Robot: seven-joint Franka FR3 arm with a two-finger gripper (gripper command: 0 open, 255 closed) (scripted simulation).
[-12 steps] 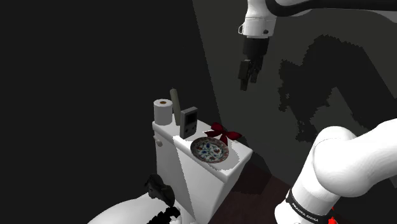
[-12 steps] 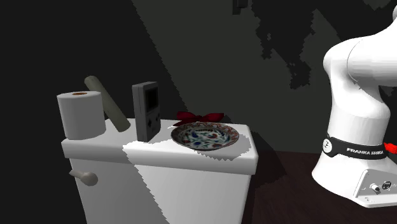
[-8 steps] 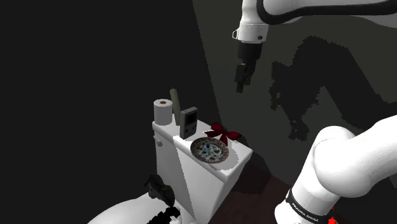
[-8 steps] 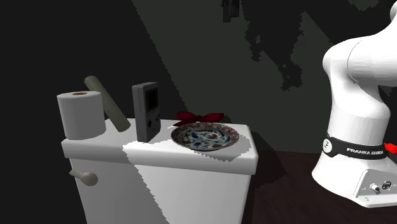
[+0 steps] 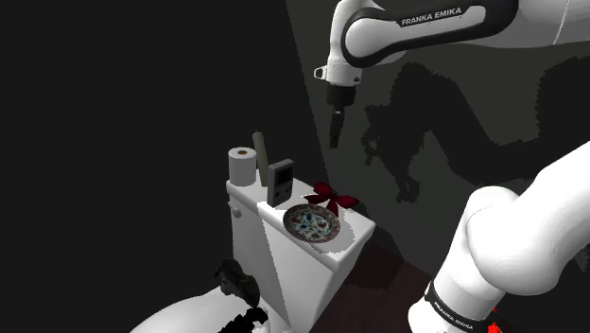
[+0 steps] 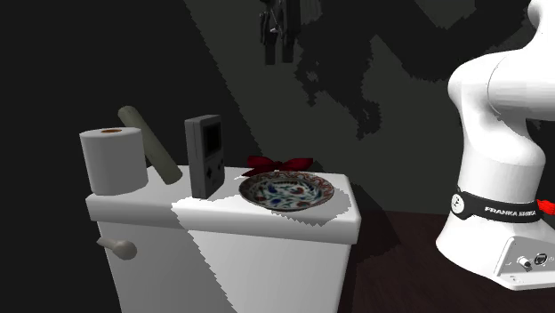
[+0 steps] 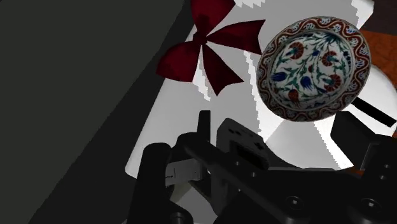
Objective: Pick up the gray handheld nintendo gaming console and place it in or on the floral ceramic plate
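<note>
Arm [image 5: 515, 246], white with dark joints, rises from five o'clock in the shoulder view and bends overhead toward twelve o'clock. In the second exterior view its lower links stand at three o'clock.

Next in size is a white toilet tank [image 6: 267, 258], whose flat lid carries the smaller things. A white paper roll [image 6: 113, 160] stands upright at the lid's nine o'clock end in the second exterior view.

The floral plate [image 6: 286, 190] lies flat on the lid toward the three o'clock end. It has a red-brown rim and blue, red and green flowers on white.

The grey handheld console [image 6: 205, 156] stands upright on its lower edge on the lid, at ten o'clock from the plate. It is just beside the plate's rim; whether the two touch cannot be told.

The black gripper [image 6: 277, 55] hangs high over the lid, pointing down. It is at one o'clock from the console and twelve o'clock from the plate, well apart from both. Its fingers [image 7: 154, 181] stand spread, clear of every object, and in the wrist view the plate shows beyond them.

A dark red bow [image 6: 277, 164] lies on the lid at twelve o'clock from the plate, just beside its rim.

A drab cylinder [image 6: 148, 142] leans tilted between the roll and the console.

Smallest is a pale flush lever [image 6: 120, 247], which sticks out of the tank's front at six o'clock from the roll.
</note>
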